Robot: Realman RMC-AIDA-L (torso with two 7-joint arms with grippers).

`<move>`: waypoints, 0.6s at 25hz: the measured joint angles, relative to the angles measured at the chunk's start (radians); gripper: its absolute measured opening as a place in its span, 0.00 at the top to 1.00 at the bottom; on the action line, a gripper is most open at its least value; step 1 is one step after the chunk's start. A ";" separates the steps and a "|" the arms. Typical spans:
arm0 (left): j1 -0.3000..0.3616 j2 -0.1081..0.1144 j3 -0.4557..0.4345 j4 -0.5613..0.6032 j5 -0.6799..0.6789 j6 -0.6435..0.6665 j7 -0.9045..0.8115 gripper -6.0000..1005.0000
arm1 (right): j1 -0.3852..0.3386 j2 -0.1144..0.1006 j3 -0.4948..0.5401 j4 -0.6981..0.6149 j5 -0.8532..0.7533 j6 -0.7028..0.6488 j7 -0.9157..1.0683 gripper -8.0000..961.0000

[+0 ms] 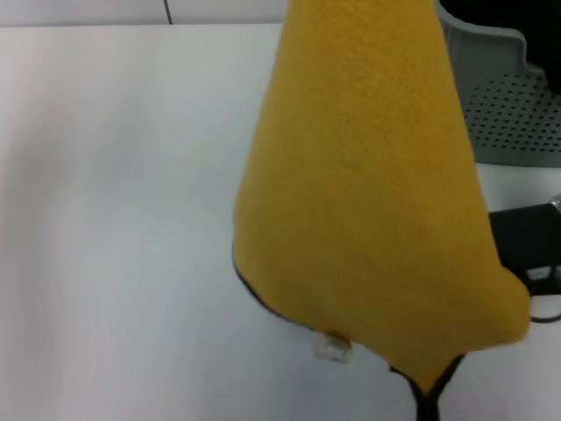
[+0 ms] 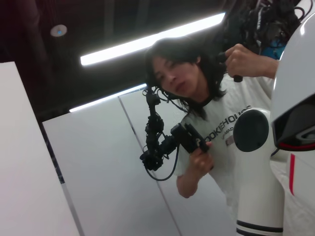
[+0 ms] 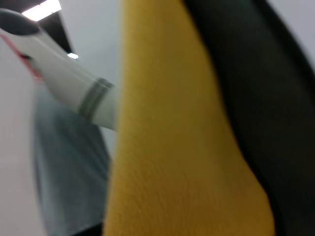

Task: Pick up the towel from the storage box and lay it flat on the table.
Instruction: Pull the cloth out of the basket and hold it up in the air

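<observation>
Now we have the towel (image 1: 368,184) out of the storage box (image 1: 504,96) and hanging high over the table (image 1: 114,219), draped in a cone, black edging and white label at its lower hem. Its top runs out of the head view, so we cannot tell which gripper grasps it; the right wrist view, filled with yellow cloth, suggests the right arm. We judge the lift done. Next we must lower it over bare table and spread it flat, hem first.
</observation>
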 joint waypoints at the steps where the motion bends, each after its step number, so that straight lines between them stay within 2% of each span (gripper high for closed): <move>1: 0.000 0.001 0.000 -0.008 0.001 0.000 0.005 0.98 | -0.003 0.000 0.000 0.000 0.006 -0.020 -0.010 0.87; 5: 0.001 0.005 -0.001 -0.033 0.002 0.000 0.020 0.98 | -0.020 0.002 0.001 0.001 0.056 -0.084 -0.054 0.87; 15: 0.024 0.008 -0.002 -0.040 0.002 0.000 0.032 0.98 | -0.052 -0.002 0.003 0.050 0.181 -0.139 -0.136 0.87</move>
